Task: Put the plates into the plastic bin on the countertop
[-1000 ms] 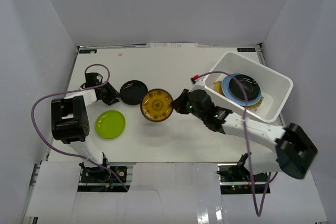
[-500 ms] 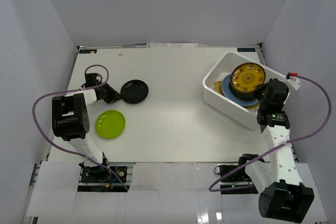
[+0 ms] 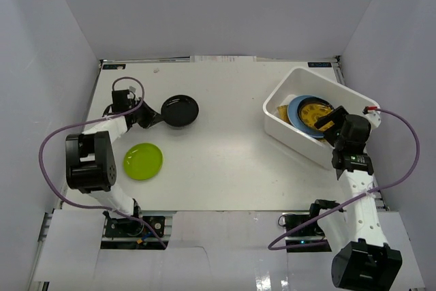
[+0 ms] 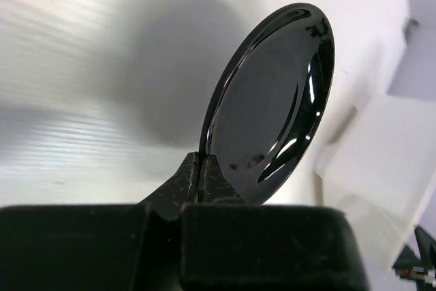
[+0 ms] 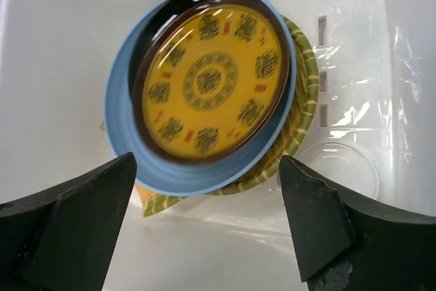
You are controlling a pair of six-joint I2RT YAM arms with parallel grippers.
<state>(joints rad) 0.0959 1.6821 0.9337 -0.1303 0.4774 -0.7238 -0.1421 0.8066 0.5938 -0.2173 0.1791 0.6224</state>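
My left gripper [image 3: 151,119] is shut on the rim of a glossy black plate [image 3: 180,110], which it holds lifted and tilted over the countertop [image 3: 225,148]; in the left wrist view the black plate [image 4: 272,107] stands on edge between the fingers [image 4: 184,182]. A lime green plate [image 3: 143,161] lies flat near the left. My right gripper [image 5: 211,216] hangs open above the plastic bin [image 3: 354,103]. In the bin an amber patterned plate [image 5: 211,80] lies on a black one, a light blue plate [image 5: 126,148] and tan woven plates [image 5: 303,107].
White walls enclose the countertop on three sides. Purple cables loop from both arms. The bin sits at an angle at the right back. Clear plastic film [image 5: 354,127] lines the bin's bottom.
The right gripper carried the amber plate from the middle of the table to the bin and let it go. The left gripper shut on the black plate and lifted it up and right.
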